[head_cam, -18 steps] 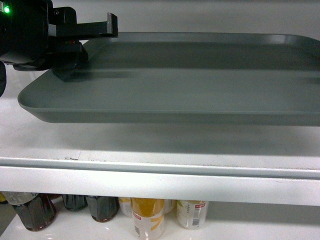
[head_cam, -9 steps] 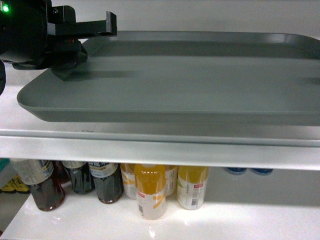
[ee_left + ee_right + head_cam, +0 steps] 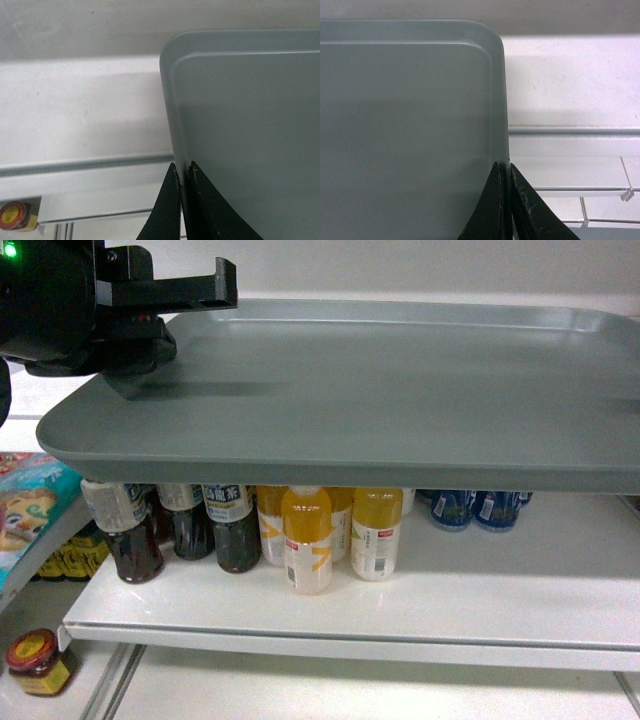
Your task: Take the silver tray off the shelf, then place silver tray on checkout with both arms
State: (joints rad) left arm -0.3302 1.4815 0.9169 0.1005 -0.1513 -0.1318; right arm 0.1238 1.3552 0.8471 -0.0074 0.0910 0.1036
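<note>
Silver tray held level in the air above the bottle shelf, left gripper and right gripper each clamped on a side rim.

The grey silver tray hangs level, clear above the shelf.

You see the silver tray held level in the air, left gripper clamped on its left rim, below it a white shelf with dark and orange bottles, a red-lidded jar lower left.
</note>
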